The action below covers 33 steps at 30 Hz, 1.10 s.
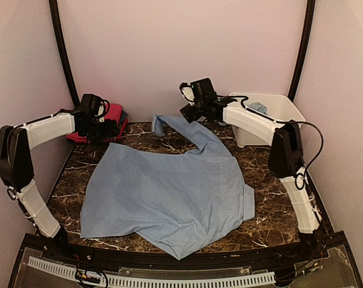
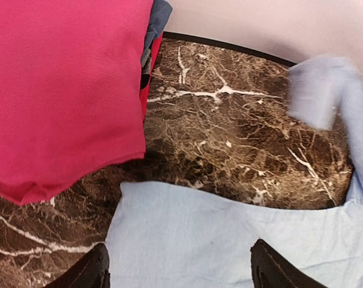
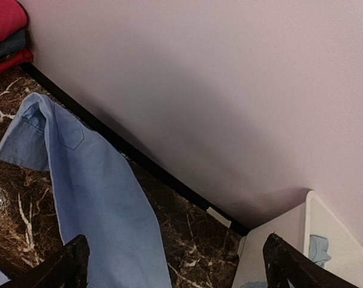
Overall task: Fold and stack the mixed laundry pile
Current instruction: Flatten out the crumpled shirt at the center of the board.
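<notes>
The desk (image 1: 70, 174) is dark brown marble pattern with white veining, glossy. A pale blue garment (image 1: 169, 192) lies spread over its middle: thin woven cloth, mostly flat with soft creases, irregular in outline, one pointed corner reaching toward the near edge. A long sleeve (image 3: 91, 186) runs from it toward the back wall (image 3: 229, 90). It is narrow, lies mostly on the desk and ends in a raised, turned-over cuff.

In the back-left corner is a folded stack (image 1: 112, 120). Its magenta-pink cloth (image 2: 61, 90) has a fine, even weave and rounded fold edges. A dark blue-grey piece (image 2: 158, 18) is sandwiched between the pink layers.

At back right stands a white tub (image 1: 277, 108), rectangular, of smooth hard plastic. A small crumple of pale blue cloth (image 1: 259, 108) sits inside.

The left gripper (image 2: 180, 255) has its black fingers spread wide with nothing between them. It hangs over the garment's back-left edge, just beside the stack. The right gripper (image 3: 175, 255) is likewise wide apart and empty, above the sleeve and near the tub.
</notes>
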Available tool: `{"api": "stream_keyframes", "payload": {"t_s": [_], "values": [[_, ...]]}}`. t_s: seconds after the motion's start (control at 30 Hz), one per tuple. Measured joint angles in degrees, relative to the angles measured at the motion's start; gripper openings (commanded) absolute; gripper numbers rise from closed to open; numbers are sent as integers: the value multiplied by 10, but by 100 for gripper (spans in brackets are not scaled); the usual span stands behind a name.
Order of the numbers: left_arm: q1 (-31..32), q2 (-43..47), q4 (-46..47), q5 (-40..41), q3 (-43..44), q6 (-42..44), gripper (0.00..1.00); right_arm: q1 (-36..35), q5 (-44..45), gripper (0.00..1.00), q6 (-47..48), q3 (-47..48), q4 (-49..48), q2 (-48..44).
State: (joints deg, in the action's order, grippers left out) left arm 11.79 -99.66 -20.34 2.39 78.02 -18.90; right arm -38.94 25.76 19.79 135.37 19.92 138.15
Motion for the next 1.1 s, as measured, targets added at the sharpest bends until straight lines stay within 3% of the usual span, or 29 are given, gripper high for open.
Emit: {"api": "stream_keyframes", "payload": {"t_s": [0.13, 0.23, 0.37, 0.53, 0.77, 0.93, 1.1], "values": [[15, 91, 3, -21, -61, -9, 80, 14, -78, 94, -61, -94, 67, -62], [45, 133, 4, -34, -103, -13, 78, 19, -157, 82, -108, -138, 110, -116], [104, 148, -1, -42, -147, -20, 73, 16, -264, 62, -180, -315, 110, -268], [115, 149, -8, -47, -211, -37, 65, 9, -334, 44, -248, -508, 78, -384], [112, 85, -9, -46, -215, -54, 53, 18, -344, 29, -298, -603, 65, -301], [112, 12, -5, -42, -200, -66, 48, 56, -326, 23, -312, -601, 55, -241], [111, -54, -3, -38, -140, -69, 45, 99, -298, 23, -306, -535, 56, -195]]}}
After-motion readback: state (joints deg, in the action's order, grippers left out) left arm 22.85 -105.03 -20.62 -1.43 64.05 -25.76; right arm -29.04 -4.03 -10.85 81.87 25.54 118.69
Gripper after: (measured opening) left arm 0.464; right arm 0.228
